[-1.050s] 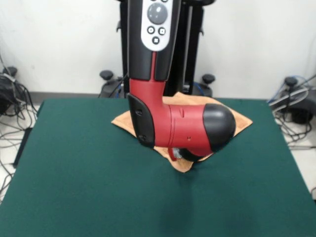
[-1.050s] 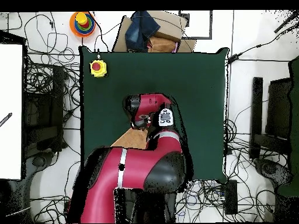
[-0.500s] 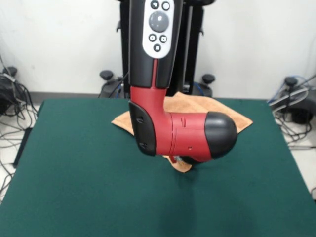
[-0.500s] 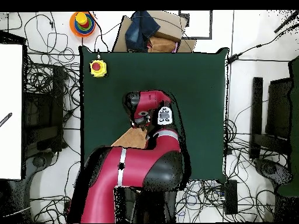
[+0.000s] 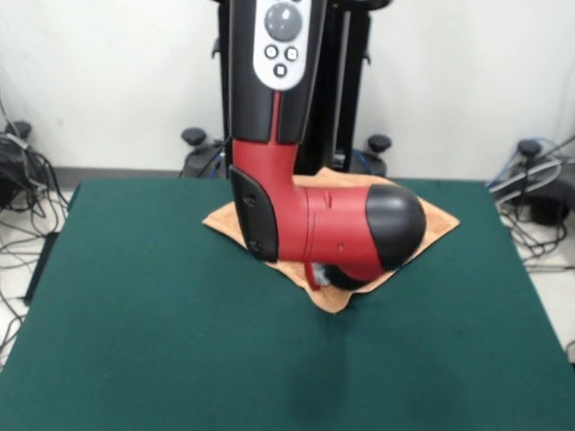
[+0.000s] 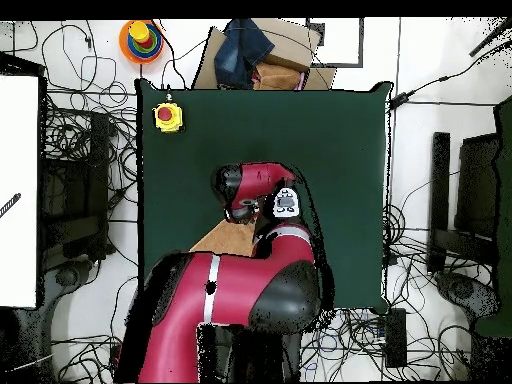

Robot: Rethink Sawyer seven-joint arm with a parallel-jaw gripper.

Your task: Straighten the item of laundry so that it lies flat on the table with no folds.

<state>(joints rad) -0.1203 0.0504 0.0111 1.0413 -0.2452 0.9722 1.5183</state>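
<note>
The item of laundry (image 5: 433,224) is a peach-orange towel lying on the far middle of the green table (image 5: 153,341). Its corners point left, right and toward the camera, and the near corner (image 5: 334,303) rests on the felt. The red and black arm's wrist hangs low over the towel and hides most of its middle. Only a small dark part of the gripper (image 5: 329,282) shows beneath the wrist, just above the near corner. In the overhead view a strip of towel (image 6: 225,240) shows beside the arm, and the gripper is hidden under the wrist.
A yellow box with a red button (image 6: 167,116) sits on one table corner. Beyond that table edge are a cardboard box with a blue cloth (image 6: 250,50) and a coloured ring toy (image 6: 140,38). Cables lie on the floor all round the table.
The wrist shifted slightly right and down half a second ago and has come back to about where it was a second ago. The towel's outline looks unchanged.
</note>
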